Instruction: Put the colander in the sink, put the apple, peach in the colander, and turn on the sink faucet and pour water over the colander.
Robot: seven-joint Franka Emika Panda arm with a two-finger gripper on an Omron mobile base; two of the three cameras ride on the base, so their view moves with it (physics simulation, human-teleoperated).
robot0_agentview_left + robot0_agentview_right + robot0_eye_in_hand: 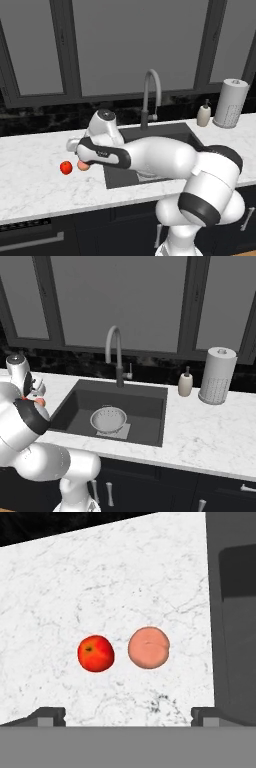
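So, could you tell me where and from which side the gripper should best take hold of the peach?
Probably from straight above, across the peach's widest middle: it is a small round fruit lying free on the counter. The open gripper hangs above it already. The apple lies close beside it with a narrow gap, so set the fingers on the two sides away from the apple.

soap dispenser (pixel 185 382): white, on marble counter (pixel 210 431) | paper towel roll (pixel 217 376): upright, just right of dispenser | windows (pixel 125 301): behind
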